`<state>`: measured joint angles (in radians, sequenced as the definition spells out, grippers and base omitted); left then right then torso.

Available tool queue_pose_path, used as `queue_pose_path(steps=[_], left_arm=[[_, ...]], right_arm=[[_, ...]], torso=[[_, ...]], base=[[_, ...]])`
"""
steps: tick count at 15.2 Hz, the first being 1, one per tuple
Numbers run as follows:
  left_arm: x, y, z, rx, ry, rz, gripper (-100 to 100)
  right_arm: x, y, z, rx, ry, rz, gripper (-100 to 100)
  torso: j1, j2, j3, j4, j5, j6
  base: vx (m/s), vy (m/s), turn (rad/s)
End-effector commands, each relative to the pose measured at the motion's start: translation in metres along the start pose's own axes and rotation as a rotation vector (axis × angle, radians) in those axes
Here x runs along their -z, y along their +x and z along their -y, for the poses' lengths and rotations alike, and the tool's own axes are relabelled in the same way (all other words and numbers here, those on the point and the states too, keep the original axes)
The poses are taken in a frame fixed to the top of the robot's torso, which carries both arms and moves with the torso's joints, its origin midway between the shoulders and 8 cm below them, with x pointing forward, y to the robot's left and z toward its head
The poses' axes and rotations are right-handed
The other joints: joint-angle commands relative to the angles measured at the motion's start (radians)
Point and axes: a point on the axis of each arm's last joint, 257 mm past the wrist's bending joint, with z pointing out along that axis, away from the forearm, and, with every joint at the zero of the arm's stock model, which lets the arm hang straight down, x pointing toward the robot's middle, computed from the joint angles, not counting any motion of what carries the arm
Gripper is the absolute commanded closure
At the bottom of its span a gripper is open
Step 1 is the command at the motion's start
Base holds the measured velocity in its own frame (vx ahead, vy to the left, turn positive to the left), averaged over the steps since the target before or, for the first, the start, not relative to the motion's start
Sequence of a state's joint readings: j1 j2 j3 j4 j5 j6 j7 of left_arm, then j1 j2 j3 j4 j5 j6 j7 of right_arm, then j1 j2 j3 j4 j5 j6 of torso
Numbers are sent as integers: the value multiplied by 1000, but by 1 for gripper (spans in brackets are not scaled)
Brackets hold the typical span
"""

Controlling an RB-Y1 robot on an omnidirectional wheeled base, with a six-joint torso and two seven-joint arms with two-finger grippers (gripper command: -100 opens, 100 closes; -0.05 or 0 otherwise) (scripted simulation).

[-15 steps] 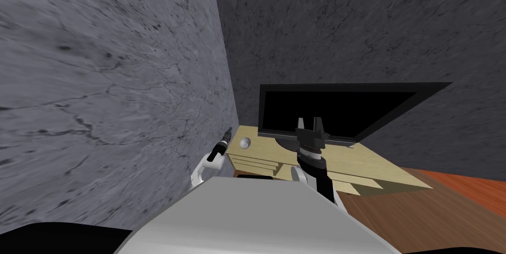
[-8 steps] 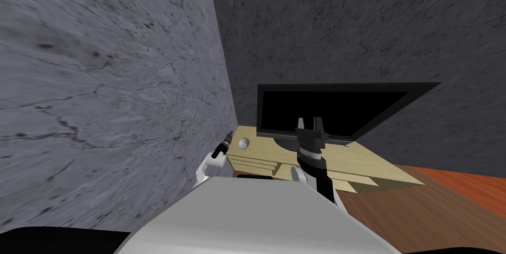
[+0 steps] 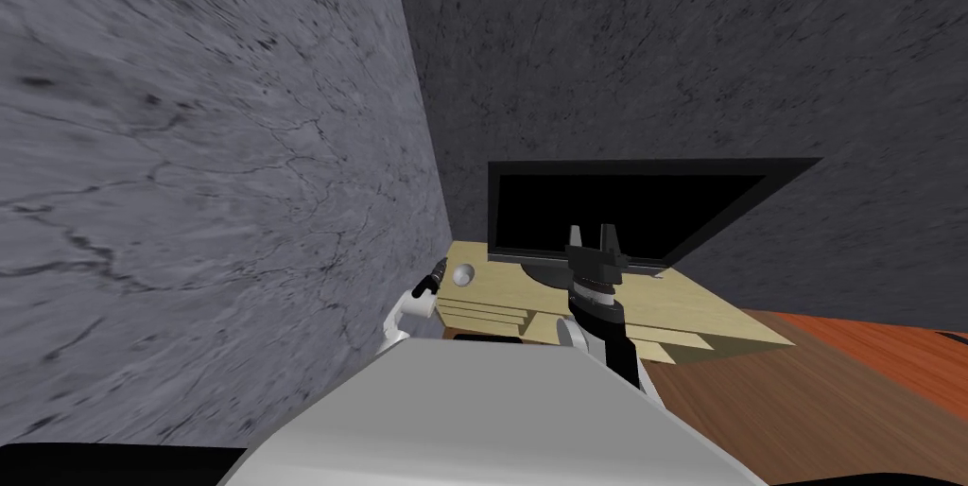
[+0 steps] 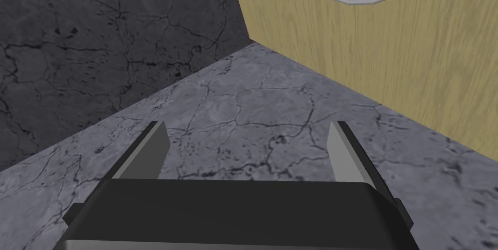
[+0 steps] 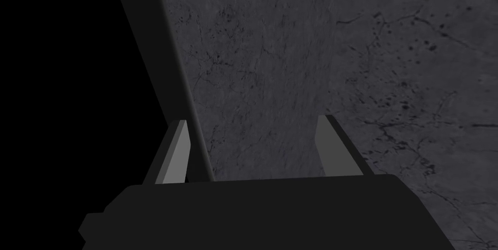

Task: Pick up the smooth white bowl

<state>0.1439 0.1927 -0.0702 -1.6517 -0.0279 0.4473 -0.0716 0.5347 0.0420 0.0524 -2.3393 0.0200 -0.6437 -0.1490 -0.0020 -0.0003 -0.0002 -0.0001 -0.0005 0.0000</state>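
1. The bowl [image 3: 463, 273] is sitting at the left end of the counter [image 3: 695, 308], close to the side wall [image 3: 189, 178]. It is showing as small, round and plain white.
2. The counter is showing a light wood top with the grain visible. The bowl is resting in front of the left edge of the screen [image 3: 624, 211].
3. The left tool [image 3: 437, 271] is hovering just beside the bowl, on the wall side. I cannot tell from the head view whether it is touching the bowl.
4. In the left wrist view, the fingers [image 4: 154, 150] are standing wide apart with nothing between them. They are pointing at the grey wall where it is meeting the counter. The bowl's rim is lying well beyond the fingertips, off toward one finger's side.
5. The right tool [image 3: 591, 231] is hanging raised over the middle of the counter, in front of the screen. Its fingers are standing apart and holding nothing, and it is well apart from the bowl.
6. The screen is standing black and flat at the back of the counter.
7. A darker back wall [image 3: 662, 55] is rising behind it, and a reddish wood floor [image 3: 803, 395] is lying to the right.
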Motion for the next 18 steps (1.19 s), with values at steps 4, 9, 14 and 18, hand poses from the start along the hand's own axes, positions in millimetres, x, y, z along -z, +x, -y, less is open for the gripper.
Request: queue_pose_path(steps=[4, 9, 14, 18], left_arm=[[-10, 12, -34, -4, -121, -21, -100], [-16, 28, -69, -6, -247, -50, -100], [-16, 46, -96, -5, -349, -80, -100], [-15, 64, -113, -1, -420, -109, -100]], right_arm=[[0, 0, 0, 0, 0, 0, 0], [0, 0, 0, 0, 0, 0, 0], [0, 0, 0, 0, 0, 0, 0], [0, 0, 0, 0, 0, 0, 0]], torso=[[0, 0, 0, 0, 0, 0], [0, 0, 0, 0, 0, 0], [0, 0, 0, 0, 0, 0], [0, 0, 0, 0, 0, 0]], base=[[5, -25, -30], [6, -20, -27], [4, -20, -27], [6, -20, -25]])
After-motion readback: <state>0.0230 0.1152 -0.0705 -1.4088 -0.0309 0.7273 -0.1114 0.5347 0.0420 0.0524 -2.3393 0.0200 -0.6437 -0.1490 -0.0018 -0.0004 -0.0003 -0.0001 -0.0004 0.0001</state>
